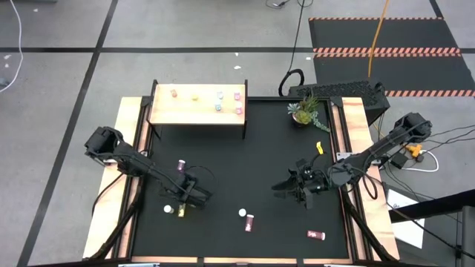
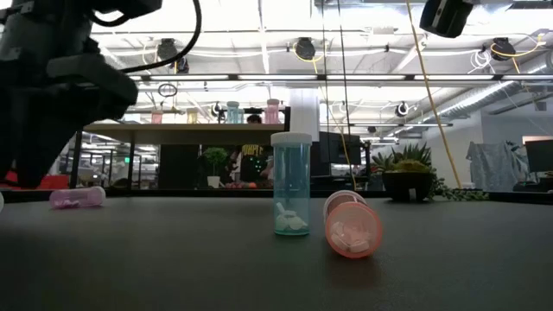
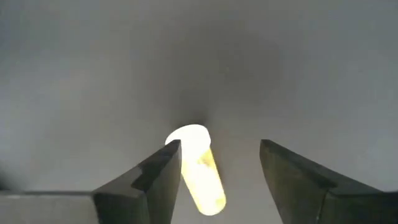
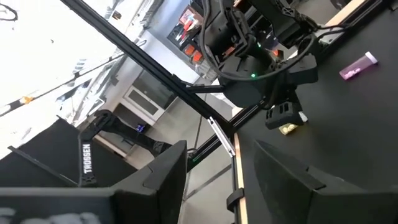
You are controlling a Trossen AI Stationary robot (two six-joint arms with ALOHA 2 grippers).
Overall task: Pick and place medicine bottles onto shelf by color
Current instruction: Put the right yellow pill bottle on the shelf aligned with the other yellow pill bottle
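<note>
Six medicine bottles [image 1: 219, 101] are standing on the shelf [image 1: 194, 113]; five more are lying on the bench [image 1: 245, 159].

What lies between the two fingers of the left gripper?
In the left wrist view, a yellow bottle lies on the black table between the open fingers of the left gripper, close to one finger.

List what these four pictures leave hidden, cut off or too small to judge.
- High view: colours of the bottles on the shelf are too small to be sure of.
- Left wrist view: the left end effector's open fingers run off the picture's edge.
- Low view: a dark arm hides the table's left side.
</note>
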